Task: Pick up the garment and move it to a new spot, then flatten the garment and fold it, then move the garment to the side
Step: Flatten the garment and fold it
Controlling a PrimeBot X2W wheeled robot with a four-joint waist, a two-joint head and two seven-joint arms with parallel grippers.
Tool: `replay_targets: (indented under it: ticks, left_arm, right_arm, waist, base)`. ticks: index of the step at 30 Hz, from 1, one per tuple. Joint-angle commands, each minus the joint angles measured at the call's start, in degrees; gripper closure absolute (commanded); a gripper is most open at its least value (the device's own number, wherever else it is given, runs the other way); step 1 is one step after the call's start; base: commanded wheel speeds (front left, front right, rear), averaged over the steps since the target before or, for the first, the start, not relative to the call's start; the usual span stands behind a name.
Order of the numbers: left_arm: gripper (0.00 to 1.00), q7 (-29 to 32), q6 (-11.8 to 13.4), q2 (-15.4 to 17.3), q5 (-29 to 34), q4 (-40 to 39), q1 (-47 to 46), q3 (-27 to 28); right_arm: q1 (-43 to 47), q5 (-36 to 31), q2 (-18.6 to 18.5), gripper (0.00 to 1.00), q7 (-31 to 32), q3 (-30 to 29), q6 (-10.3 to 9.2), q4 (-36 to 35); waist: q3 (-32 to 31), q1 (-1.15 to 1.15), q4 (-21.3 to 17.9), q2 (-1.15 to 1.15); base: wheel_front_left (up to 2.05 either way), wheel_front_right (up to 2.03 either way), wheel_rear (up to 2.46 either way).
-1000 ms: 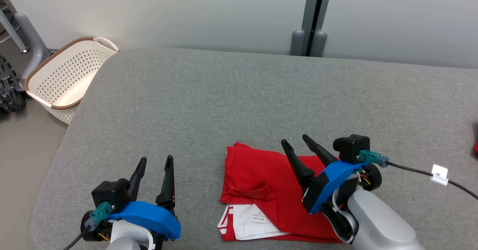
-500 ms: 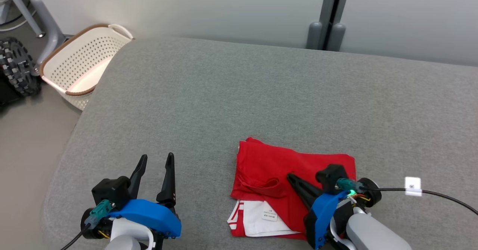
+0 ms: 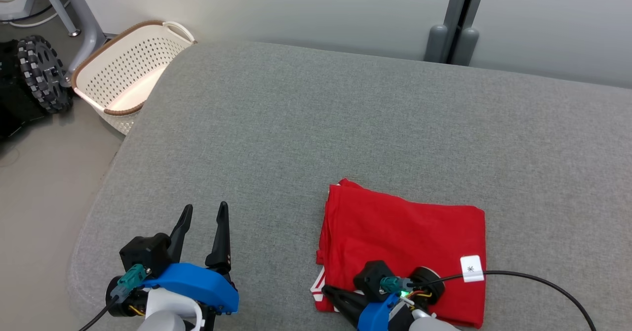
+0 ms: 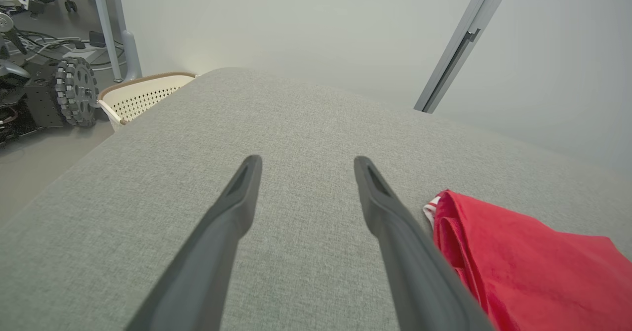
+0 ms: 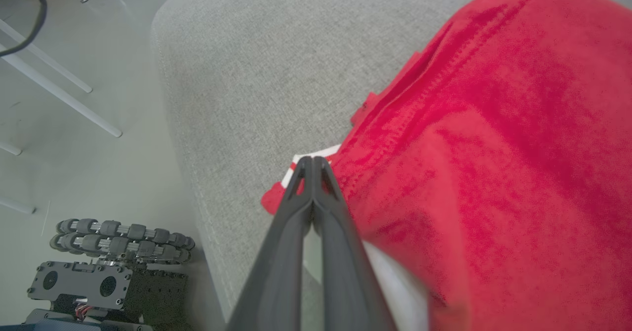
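Red garment (image 3: 410, 227) lies partly hidden under the tight-closed right claw (image 5: 312, 159); left claw (image 3: 205, 207) spread, empty.

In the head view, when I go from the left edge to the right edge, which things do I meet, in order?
wheel → basket → left gripper → red garment
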Motion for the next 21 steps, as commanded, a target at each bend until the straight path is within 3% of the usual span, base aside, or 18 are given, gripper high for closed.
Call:
replay_targets:
  ticks: [1, 4, 8, 15, 21]
  left_arm:
    - [0.00, -0.3, 0.1, 0.1, -0.2, 0.0, -0.8, 0.1]
    - [0.00, -0.4, 0.3, 0.1, -0.3, 0.1, -0.9, 0.1]
    - [0.00, -0.7, 0.5, 0.3, -0.2, 0.1, -0.7, 0.2]
    - [0.00, -0.5, 0.4, 0.3, -0.3, -0.1, -0.6, -0.3]
    - [0.00, -0.5, 0.1, 0.4, -0.4, 0.1, -0.8, -0.6]
  right_arm:
    - [-0.9, 0.8, 0.3, 1.00, -0.3, 1.4, 0.03, 0.5]
    - [-2.3, 3.2, 0.9, 1.00, -2.9, 3.4, 0.02, 1.0]
    - [-4.2, 4.4, 1.2, 1.00, -6.2, 1.1, 0.03, 1.5]
    - [-4.3, 1.6, -0.9, 1.00, -7.6, -4.6, 0.03, 2.7]
    - [-1.5, 0.4, -0.8, 1.00, -7.7, -3.8, 0.03, 4.8]
  waist:
    - [0.0, 0.00, -0.2, 0.00]
    - [0.0, 0.00, -1.0, 0.00]
    - [-0.3, 0.00, -2.3, 0.00]
    - [-0.8, 0.00, -4.2, 0.00]
    - [-0.9, 0.00, -4.4, 0.00]
  base:
    - [0.00, 0.00, 0.00]
    - [0.00, 0.00, 0.00]
    - [0.00, 0.00, 0.00]
    - [0.00, 0.00, 0.00]
    - [0.00, 0.00, 0.00]
